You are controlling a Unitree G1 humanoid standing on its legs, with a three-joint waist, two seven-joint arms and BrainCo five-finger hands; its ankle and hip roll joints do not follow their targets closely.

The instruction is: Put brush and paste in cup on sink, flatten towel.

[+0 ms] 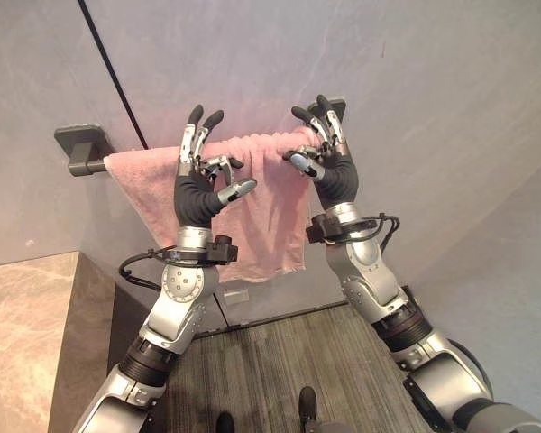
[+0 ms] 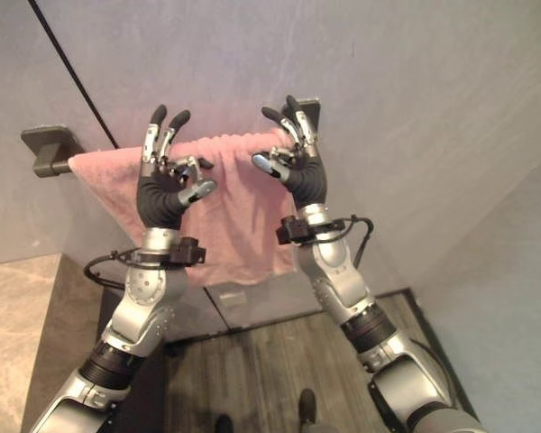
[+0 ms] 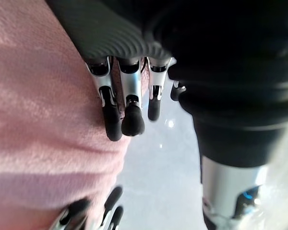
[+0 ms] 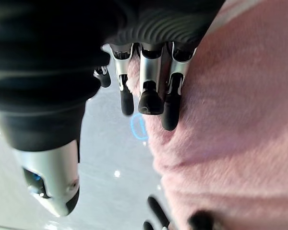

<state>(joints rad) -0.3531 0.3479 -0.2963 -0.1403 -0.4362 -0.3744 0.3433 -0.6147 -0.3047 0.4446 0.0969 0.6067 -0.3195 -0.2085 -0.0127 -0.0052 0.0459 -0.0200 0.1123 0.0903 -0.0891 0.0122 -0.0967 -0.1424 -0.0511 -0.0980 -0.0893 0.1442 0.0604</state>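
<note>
Hanging item: pink terry towel [image 1: 252, 203], bunched over a dark wall-mounted bar [image 1: 79, 152], seen from the left eye.
Left hand [image 1: 201, 176]: raised at the towel's top edge, fingers loosely spread, gripping nothing.
Right hand [image 1: 323, 153]: likewise, near the bar's right end.
Left wrist view: fingers [image 3: 113, 112] relaxed beside the cloth.
Right wrist view: fingers [image 4: 170, 103] relaxed against the cloth.

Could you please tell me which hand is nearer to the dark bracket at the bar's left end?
Left. The left hand is up at the pink towel nearer the dark bracket; the right hand is farther along the bar.
</note>
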